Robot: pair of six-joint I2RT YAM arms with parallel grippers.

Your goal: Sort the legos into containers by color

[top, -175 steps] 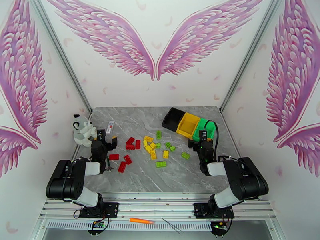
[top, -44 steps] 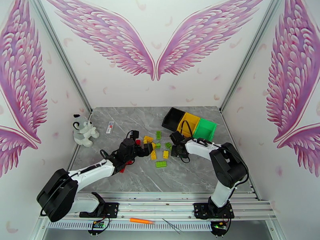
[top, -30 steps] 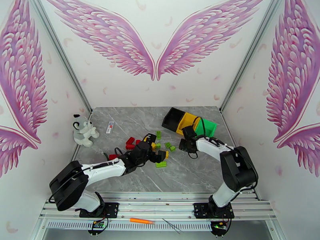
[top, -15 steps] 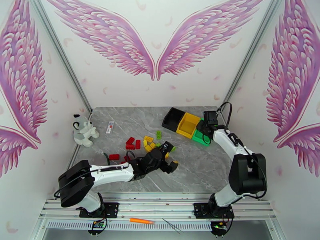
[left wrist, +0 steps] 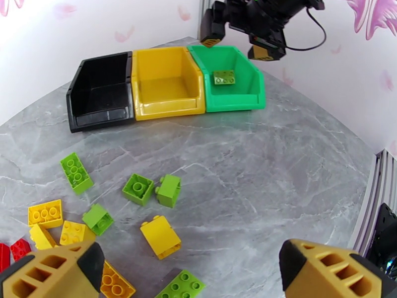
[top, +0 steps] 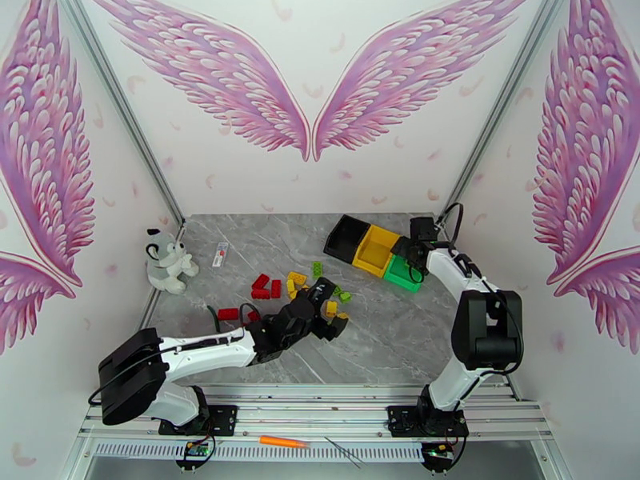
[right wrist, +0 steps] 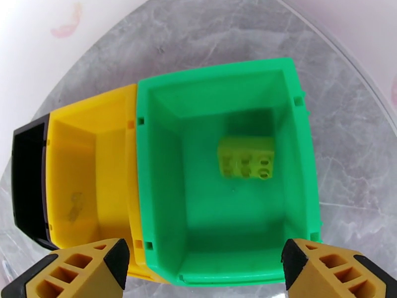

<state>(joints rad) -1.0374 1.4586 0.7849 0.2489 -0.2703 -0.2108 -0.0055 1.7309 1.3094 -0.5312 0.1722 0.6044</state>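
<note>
Red (top: 261,285), yellow (top: 297,279) and light green legos (top: 318,268) lie scattered mid-table. The containers stand in a row at the back right: black (top: 344,236), yellow (top: 374,250) and green (top: 402,274). My right gripper (top: 406,254) hovers open over the green bin (right wrist: 159,175), and one light green brick (right wrist: 246,157) lies inside it. My left gripper (top: 330,310) is open low over the pile. In the left wrist view its fingers (left wrist: 49,269) flank a green brick (left wrist: 181,285) and a yellow brick (left wrist: 160,237).
A grey-white plush dog (top: 166,262) sits at the left edge, with a small white-and-orange tube (top: 221,254) beside it. An orange tool (top: 282,442) lies on the front rail. Bare grey table (left wrist: 278,160) stretches between the pile and the bins.
My right gripper has opened above the green bin and a light green brick now lies in it. My left gripper drew back slightly toward the pile.
</note>
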